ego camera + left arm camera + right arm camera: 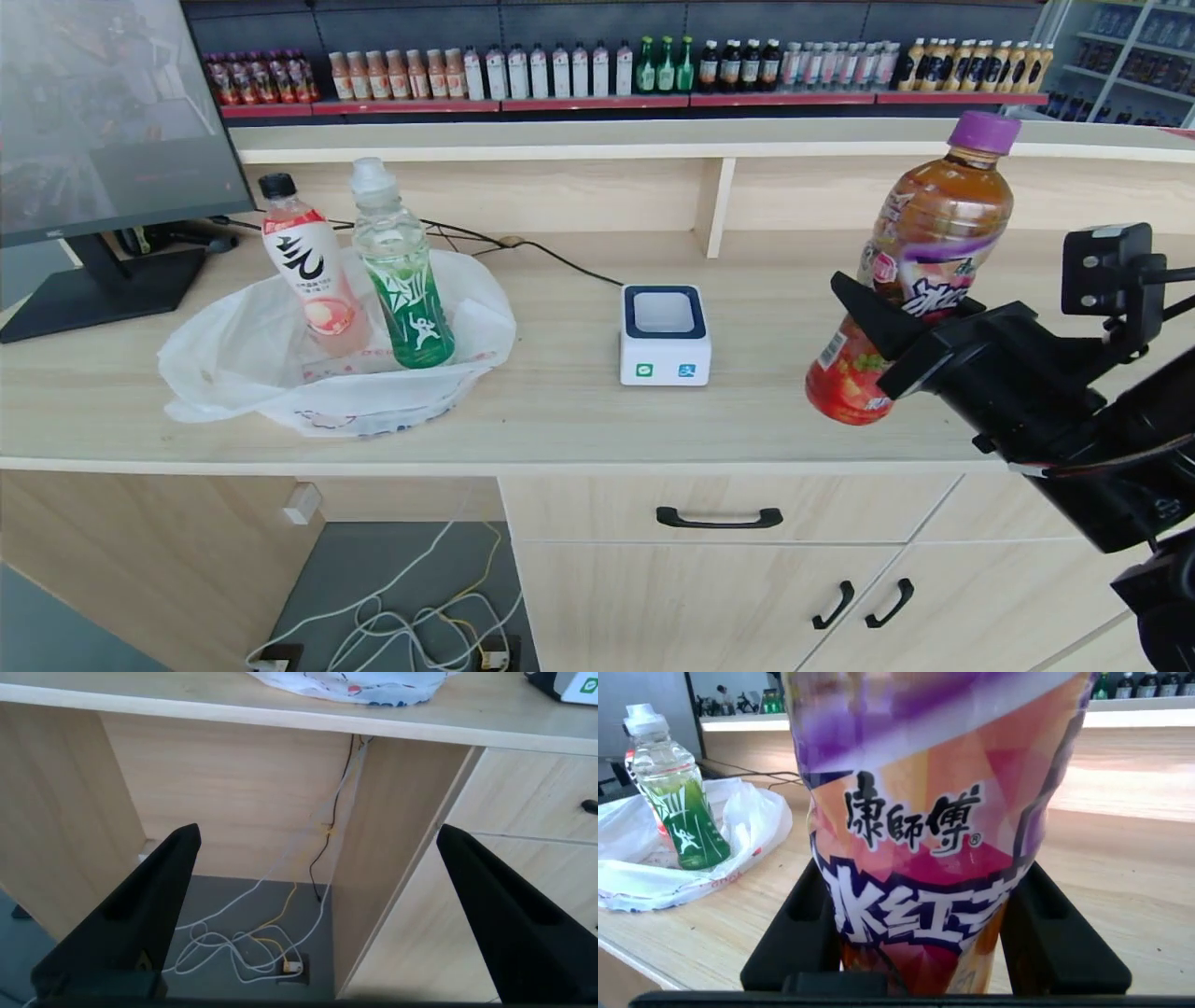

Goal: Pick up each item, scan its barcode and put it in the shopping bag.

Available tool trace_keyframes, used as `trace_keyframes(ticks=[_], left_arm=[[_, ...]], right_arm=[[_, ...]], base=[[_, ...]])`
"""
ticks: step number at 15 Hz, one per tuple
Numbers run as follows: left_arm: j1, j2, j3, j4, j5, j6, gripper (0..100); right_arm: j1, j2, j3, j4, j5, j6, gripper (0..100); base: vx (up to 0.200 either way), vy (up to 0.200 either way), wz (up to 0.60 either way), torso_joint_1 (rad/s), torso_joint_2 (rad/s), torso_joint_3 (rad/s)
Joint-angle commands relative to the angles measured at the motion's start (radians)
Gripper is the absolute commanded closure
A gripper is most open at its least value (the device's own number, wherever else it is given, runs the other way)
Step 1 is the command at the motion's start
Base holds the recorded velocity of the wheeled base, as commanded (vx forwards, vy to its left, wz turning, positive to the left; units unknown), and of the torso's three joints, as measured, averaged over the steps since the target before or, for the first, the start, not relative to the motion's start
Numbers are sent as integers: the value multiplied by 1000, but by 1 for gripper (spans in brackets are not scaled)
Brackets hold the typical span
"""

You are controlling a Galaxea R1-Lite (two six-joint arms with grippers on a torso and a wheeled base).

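Left wrist view: the left gripper (318,924) is held higher than the bench top with its two dark fingers (140,915) spread wide and nothing between them. It faces the open space under the bench (234,714), where loose cables (252,947) lie on the floor. Head view, far left: a monitor (103,112) stands on its foot at the back of the bench (560,411). Just right of it lies the white shopping bag (215,364), mouth open and flattened, with two bottles upright inside it. One is a pink bottle (308,271) with a black cap. The other is a green bottle (401,271) with a clear cap, beside the pink one on its right. Whether the two touch cannot be told. The right wrist view confirms the green bottle (677,803) standing in the bag (635,873). Centre: a small white scanner (665,336) with a dark-framed window on top sits on the bench, apart from the bag, a cable running off behind it. Right of the scanner, the right gripper (873,317) pinches a tea bottle (920,252) with a purple cap around its lower half. The bottle is tilted, cap leaning right, and appears lifted off the bench. Right wrist view shows black fingers (799,924) pressed against both sides of the labelled bottle (934,831). A shelf of drinks (607,70) runs along the wall behind the bench.
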Motion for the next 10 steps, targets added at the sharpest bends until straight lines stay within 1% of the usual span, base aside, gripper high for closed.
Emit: trace_keyframes(ticks=[1, 3, 7, 9, 10], left_arm=[[0, 0, 0, 0, 0, -1, 0], [0, 0, 0, 0, 0, -1, 0], [0, 0, 0, 0, 0, -1, 0], [0, 0, 0, 0, 0, 2, 0], [0, 0, 0, 0, 0, 2, 0]], right_arm=[[-7, -10, -15, -1, -11, -2, 100], [-44, -18, -40, -1, -28, -26, 100], [-40, -36, -25, -1, -11, -30, 100], [-50, -35, -41, -1, 47, -72, 100], [-56, -35, -49, -1, 99, -105, 100]], base=[[0, 0, 0, 0, 0, 0], [0, 0, 0, 0, 0, 0], [0, 0, 0, 0, 0, 0], [0, 0, 0, 0, 0, 0], [0, 0, 0, 0, 0, 0]])
